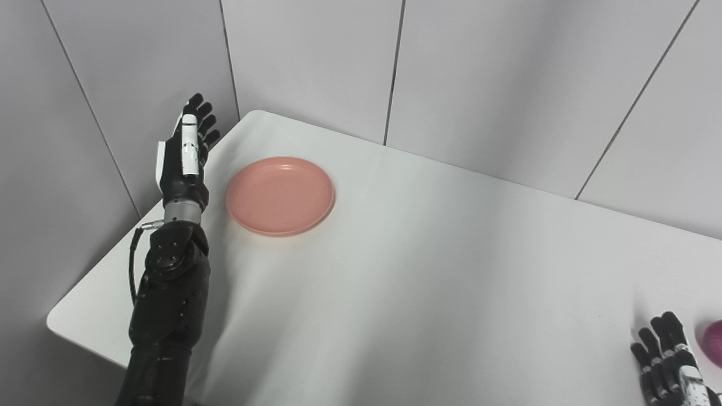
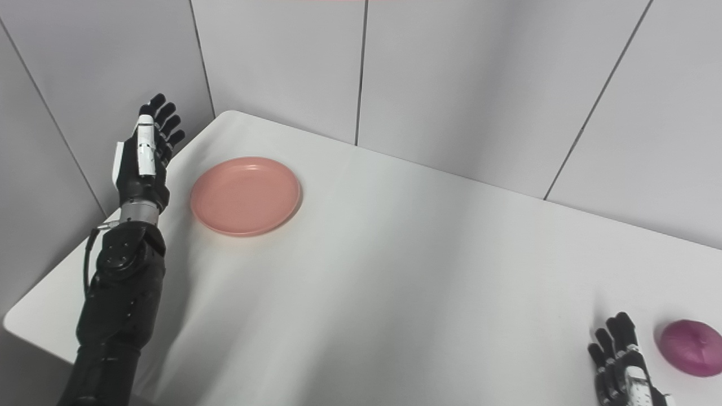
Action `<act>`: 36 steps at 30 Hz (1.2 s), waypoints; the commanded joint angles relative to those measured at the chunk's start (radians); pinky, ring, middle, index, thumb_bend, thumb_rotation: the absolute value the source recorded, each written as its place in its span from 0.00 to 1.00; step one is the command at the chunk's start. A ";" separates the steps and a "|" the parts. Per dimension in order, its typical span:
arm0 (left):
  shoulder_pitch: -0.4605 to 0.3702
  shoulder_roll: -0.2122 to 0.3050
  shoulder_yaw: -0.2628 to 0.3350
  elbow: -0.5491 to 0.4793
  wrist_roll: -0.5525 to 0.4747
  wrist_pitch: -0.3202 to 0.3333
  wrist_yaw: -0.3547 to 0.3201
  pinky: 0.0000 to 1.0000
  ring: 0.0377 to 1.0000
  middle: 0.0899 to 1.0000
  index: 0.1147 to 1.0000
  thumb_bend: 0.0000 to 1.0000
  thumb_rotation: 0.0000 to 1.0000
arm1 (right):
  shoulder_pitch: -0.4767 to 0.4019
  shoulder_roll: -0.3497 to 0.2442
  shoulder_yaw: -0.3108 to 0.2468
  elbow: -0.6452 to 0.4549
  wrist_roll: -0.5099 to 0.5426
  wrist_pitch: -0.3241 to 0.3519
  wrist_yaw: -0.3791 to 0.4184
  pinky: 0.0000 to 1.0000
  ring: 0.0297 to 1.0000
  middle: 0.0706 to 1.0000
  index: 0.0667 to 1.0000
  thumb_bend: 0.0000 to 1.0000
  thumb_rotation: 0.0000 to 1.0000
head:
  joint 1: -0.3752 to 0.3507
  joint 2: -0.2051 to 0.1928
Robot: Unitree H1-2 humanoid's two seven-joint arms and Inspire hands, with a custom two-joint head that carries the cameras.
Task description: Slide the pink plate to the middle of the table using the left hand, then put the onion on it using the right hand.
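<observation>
Item 1, plate (image 1: 280,195): pink, round, shallow, empty. Lies flat on the table (image 1: 428,270) toward its far-left corner, well off the middle. No long axis to speak of; any edge serves for a push.

Item 2, left hand (image 1: 186,152): stands just beside the plate on the side away from the table's middle, at the table's left edge. Fingers straight and a little spread, pointing away from the camera, holding nothing. Whether it touches the plate rim cannot be told; a narrow strip of table seems to show between them. Judged the nearer hand by far, and already on the correct side: the plate lies between it and the middle, so a sideways sweep toward the middle should carry the plate along. The slide looks not yet begun.

Item 3, onion (image 2: 691,347): purple, rounded, resting on the table well apart from the plate, at the near-right side. Whole in the right eye view; cut by the frame edge in the left eye view.

Item 4, right hand (image 2: 623,361): just beside the onion, on the plate's side of it, not touching it. Fingers extended and apart, empty. Its lower part and arm are cut off by the bottom edge in both views.
</observation>
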 commanded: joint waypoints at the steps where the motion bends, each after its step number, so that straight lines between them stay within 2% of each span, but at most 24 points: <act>1: -0.043 0.024 0.005 -0.008 -0.015 -0.013 -0.010 0.89 0.91 0.90 0.85 0.45 1.00 | 0.042 -0.005 0.000 0.063 -0.005 0.038 -0.003 1.00 1.00 1.00 1.00 0.33 1.00 | 0.001 0.001; 8: -0.043 0.038 -0.005 0.026 -0.022 -0.006 -0.015 0.90 0.92 0.91 0.87 0.45 1.00 | 0.042 -0.002 -0.002 0.065 -0.004 0.036 -0.004 1.00 1.00 1.00 1.00 0.31 1.00 | 0.001 0.002; 14: -0.051 0.041 -0.014 0.061 -0.012 -0.009 -0.007 0.90 0.91 0.90 0.87 0.43 1.00 | 0.041 -0.003 -0.003 0.066 -0.002 0.041 -0.003 1.00 1.00 1.00 1.00 0.33 1.00 | 0.002 0.001; 23: -0.060 0.043 -0.016 0.101 0.006 -0.012 0.011 0.87 0.89 0.88 0.84 0.42 1.00 | 0.044 -0.002 -0.003 0.057 -0.003 0.047 -0.005 1.00 1.00 1.00 1.00 0.28 1.00 | 0.001 0.001; 29: -0.066 0.048 -0.021 0.142 0.015 -0.021 0.000 0.86 0.89 0.87 0.83 0.44 1.00 | 0.045 0.001 -0.002 0.045 -0.004 0.063 -0.012 1.00 1.00 1.00 1.00 0.23 1.00 | -0.001 -0.001; 32: -0.068 0.048 -0.020 0.153 0.008 -0.017 -0.003 0.86 0.88 0.87 0.82 0.44 1.00 | 0.046 -0.003 0.000 0.061 -0.004 0.031 0.002 1.00 1.00 1.00 1.00 0.26 1.00 | -0.002 0.000; 36: -0.068 0.051 -0.025 0.159 0.013 -0.008 -0.005 0.85 0.87 0.86 0.81 0.44 1.00 | 0.047 -0.002 -0.001 0.057 -0.005 0.046 -0.005 1.00 1.00 1.00 1.00 0.30 1.00 | -0.001 0.001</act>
